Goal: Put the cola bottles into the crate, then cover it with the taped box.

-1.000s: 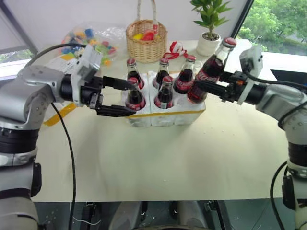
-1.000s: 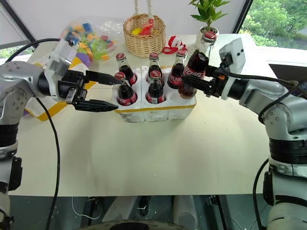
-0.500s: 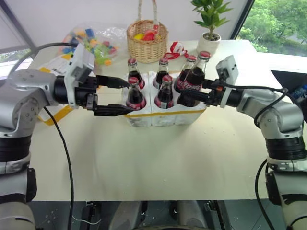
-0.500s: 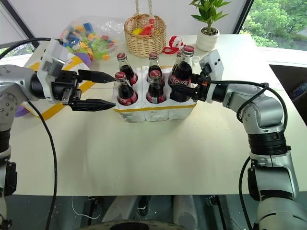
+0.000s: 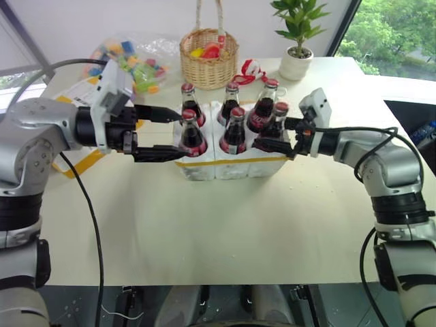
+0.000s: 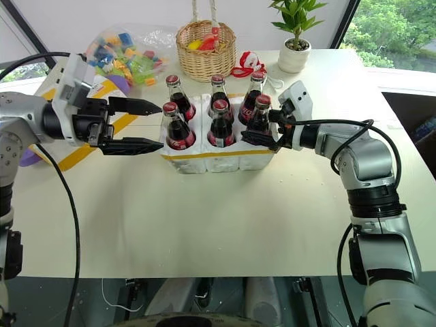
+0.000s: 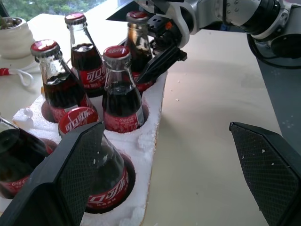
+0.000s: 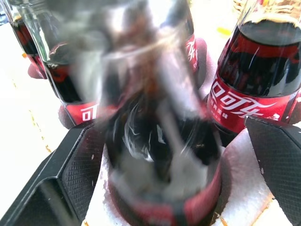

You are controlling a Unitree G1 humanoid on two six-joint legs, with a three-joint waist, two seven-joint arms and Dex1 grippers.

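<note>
Jaws of our right gripper [image 6: 261, 135] stand open around the sixth small glass cola bottle [image 6: 259, 116], upright in the low white foam crate [image 6: 219, 154] mid-tabletop [image 6: 204, 218]; left gripper [image 6: 142, 125] open, nearer the yellow-taped foam box [image 5: 87, 162] (left edge).
</note>
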